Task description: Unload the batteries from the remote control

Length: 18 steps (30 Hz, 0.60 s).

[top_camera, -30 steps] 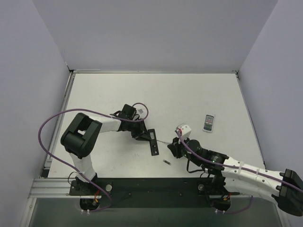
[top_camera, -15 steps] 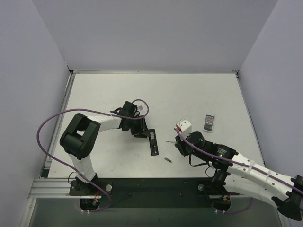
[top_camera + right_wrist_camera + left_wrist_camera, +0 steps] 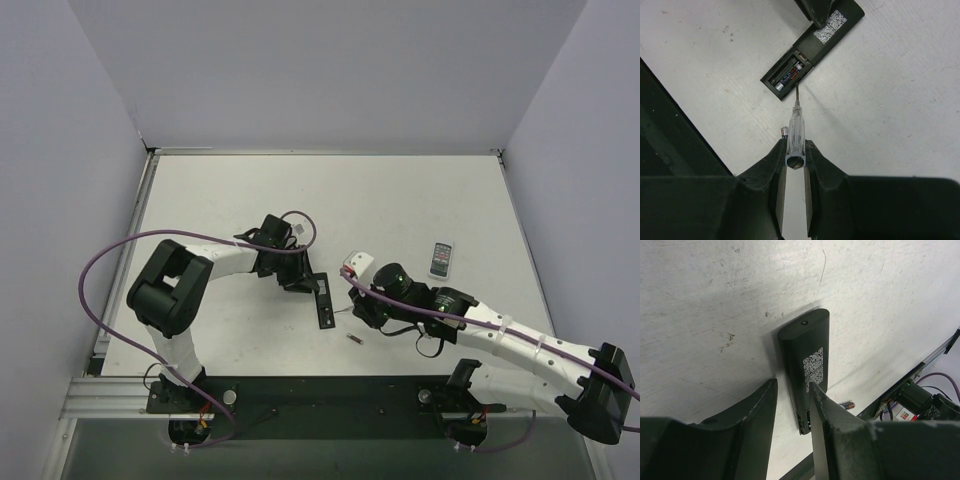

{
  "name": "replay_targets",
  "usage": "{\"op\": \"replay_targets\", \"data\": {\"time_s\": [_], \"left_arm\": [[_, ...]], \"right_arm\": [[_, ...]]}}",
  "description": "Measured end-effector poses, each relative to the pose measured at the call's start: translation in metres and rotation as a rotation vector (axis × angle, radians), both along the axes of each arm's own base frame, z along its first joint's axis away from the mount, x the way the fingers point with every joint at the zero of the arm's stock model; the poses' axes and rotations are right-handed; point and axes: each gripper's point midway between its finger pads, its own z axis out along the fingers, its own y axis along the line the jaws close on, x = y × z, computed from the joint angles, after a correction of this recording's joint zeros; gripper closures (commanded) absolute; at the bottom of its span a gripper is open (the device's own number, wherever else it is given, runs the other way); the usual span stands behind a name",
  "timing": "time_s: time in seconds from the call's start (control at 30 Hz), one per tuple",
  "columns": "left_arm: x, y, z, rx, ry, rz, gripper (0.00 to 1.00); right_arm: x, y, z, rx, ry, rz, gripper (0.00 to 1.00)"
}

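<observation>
Right wrist view: one battery sits in open compartment at near end of remote control (image 3: 826, 36), back face up on tabletop (image 3: 900, 100), mid-scene. One loose battery (image 3: 354, 340) lies just nearer. Clear-handled screwdriver (image 3: 796, 131) clamped between right fingers (image 3: 775, 165), tip at compartment edge. At remote's far end, left fingers (image 3: 762, 405) narrowly parted; grip cannot be told.

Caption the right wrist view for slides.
Right hand grips a clear-handled screwdriver, tip at the open compartment of the slim black remote control; one dark cylindrical battery inside, a loose battery nearby.
</observation>
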Motion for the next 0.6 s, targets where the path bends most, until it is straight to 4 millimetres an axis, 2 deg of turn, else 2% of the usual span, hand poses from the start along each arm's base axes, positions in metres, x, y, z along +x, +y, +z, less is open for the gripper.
{"op": "replay_targets", "data": {"time_s": [0.4, 0.6], "left_arm": [[-0.002, -0.007, -0.002, -0.024, 0.006, -0.017, 0.64], [-0.002, -0.008, -0.003, -0.033, 0.008, -0.019, 0.65]], "right_arm": [[-0.001, 0.010, -0.001, -0.011, -0.030, 0.109, 1.00], [0.002, 0.012, -0.010, -0.050, -0.021, 0.127, 1.00]]}}
